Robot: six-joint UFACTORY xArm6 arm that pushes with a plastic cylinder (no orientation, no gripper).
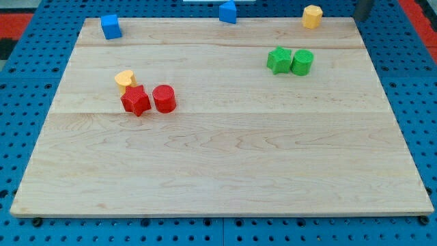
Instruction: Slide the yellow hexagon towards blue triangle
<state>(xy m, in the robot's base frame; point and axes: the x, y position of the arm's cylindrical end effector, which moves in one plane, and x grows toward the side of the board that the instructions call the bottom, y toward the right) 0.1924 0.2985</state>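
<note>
A pale wooden worktop is seen on a blue pegboard. The yellow hexagon is found at the top edge, towards the view's right, with the blue triangle to its left along that edge; bare wood is seen between them. The rod is glimpsed at the top right corner; its tip cannot be made out, and no claw is seen.

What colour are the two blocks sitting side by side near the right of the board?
Both are green, touching each other; the single camera view shows them clearly.
</note>
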